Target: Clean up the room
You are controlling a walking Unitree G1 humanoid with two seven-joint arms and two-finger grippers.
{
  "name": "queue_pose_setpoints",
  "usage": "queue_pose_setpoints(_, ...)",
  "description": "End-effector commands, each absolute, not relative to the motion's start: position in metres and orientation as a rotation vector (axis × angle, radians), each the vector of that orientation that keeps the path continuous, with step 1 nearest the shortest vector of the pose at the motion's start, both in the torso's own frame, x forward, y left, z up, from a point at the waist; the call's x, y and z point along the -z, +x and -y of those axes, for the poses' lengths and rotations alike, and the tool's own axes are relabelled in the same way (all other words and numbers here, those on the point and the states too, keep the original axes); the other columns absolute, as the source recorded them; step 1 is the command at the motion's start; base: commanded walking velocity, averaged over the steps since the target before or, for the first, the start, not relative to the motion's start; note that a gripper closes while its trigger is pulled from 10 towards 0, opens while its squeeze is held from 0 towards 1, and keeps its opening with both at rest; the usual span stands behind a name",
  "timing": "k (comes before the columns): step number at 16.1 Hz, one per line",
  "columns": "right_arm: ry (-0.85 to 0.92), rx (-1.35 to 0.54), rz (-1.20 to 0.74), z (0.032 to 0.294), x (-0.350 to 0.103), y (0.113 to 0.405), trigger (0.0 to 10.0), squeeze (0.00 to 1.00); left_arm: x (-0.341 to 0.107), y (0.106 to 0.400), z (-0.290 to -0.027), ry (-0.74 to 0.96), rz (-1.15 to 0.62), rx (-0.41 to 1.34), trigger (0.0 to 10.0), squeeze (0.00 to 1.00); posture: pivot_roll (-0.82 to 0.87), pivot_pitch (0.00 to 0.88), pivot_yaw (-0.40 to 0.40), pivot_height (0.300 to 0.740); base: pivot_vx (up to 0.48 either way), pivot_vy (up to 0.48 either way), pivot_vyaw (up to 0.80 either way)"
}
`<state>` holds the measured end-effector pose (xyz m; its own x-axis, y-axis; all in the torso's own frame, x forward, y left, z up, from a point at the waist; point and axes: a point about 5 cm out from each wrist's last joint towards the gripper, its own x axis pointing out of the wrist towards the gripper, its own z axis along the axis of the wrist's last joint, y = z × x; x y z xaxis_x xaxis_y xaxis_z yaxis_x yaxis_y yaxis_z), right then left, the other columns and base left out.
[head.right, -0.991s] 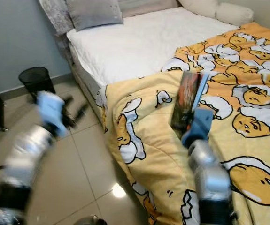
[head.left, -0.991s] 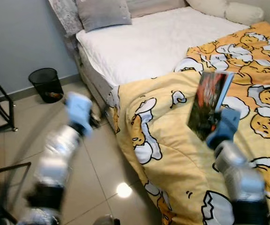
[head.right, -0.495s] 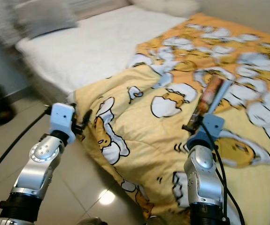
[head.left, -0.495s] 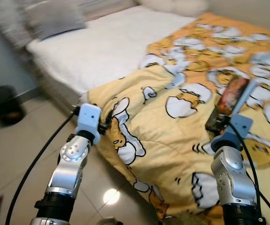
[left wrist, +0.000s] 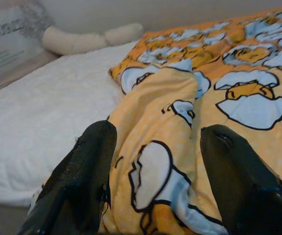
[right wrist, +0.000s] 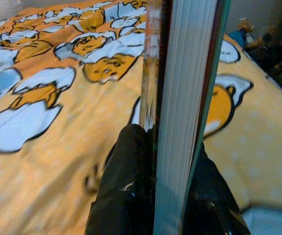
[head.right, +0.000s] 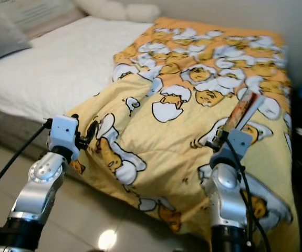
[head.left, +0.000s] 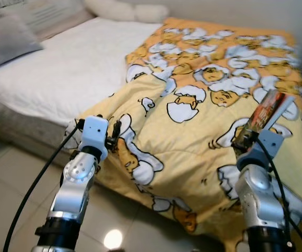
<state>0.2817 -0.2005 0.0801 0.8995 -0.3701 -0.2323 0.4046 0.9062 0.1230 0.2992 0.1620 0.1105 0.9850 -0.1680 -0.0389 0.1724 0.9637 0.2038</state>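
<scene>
While the view swings from the bin side toward the bed's far end, the right end effector keeps the book pinched upright above the duvet, the left end effector spread empty beside its fold, so the book is likely being carried off to be put away.

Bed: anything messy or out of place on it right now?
The yellow blanket lies bunched and crooked, covering one side of the bed and spilling over the edge toward the floor, leaving the white sheet bare. The right gripper holds a book upright above it.
</scene>
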Motion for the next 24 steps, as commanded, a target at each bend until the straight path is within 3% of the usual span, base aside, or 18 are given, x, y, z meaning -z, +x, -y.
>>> queue_pose_setpoints(1, 0.189, 0.35, -0.187, 0.188, -0.085, 0.286, 10.0, 0.0, -0.112, 0.298, -0.173, 0.218, -0.021, 0.135, 10.0, 0.0, -0.02, 0.0, 0.037, 0.74, 0.0, 0.48, -0.78)
queue_pose_setpoints(17, 0.145, 0.259, -0.18, 0.178, -0.092, 0.297, 10.0, 0.0, -0.121, 0.302, -0.185, 0.222, -0.004, 0.093, 10.0, 0.0, 0.0, 0.0, 0.041, 0.74, 0.0, 0.48, -0.78)
queue_pose_setpoints(24, 0.105, 0.206, -0.166, 0.174, -0.096, 0.3, 10.0, 0.0, -0.121, 0.301, -0.185, 0.22, -0.004, 0.083, 10.0, 0.0, 0.0, 0.0, 0.035, 0.74, 0.0, 0.48, -0.06)
